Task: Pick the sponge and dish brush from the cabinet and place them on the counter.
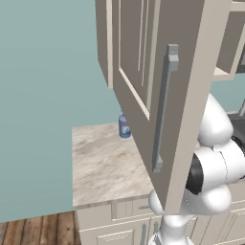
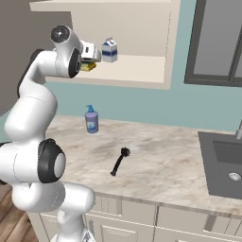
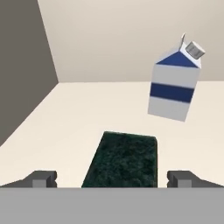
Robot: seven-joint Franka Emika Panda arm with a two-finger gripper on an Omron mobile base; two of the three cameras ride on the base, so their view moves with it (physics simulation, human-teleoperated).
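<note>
Sponge (image 3: pixel 121 159), one: dark green top, lying flat on the cabinet shelf (image 3: pixel 65 118). In the hand view it sits at 6 o'clock, between the two finger tips (image 3: pixel 43 178) of the tool (image 3: pixel 112 179), which stand wide apart on either side of it and do not touch it. In the right base view a yellow edge of it (image 2: pixel 88 67) shows under the hand.

Dish brush (image 2: pixel 119 161), one: black, lying on the tabletop (image 2: pixel 165 160), round head toward 1 o'clock, handle toward 7 o'clock.

Cabinet (image 2: pixel 127 38), one: beige, wall-hung, interior open. Its door (image 1: pixel 158 81) is swung out, with one long grey bar handle (image 1: pixel 163 110).

Milk carton (image 3: pixel 174 83), one: white with blue bands and a grey cap, on the same shelf, at 1 o'clock from the sponge, apart from it.

Soap bottle (image 2: pixel 91 119), one: blue pump type, upright on the tabletop, at 10 o'clock from the brush, well apart.

Sink (image 2: pixel 224 163), one: dark grey, set in the tabletop at 3 o'clock.
</note>
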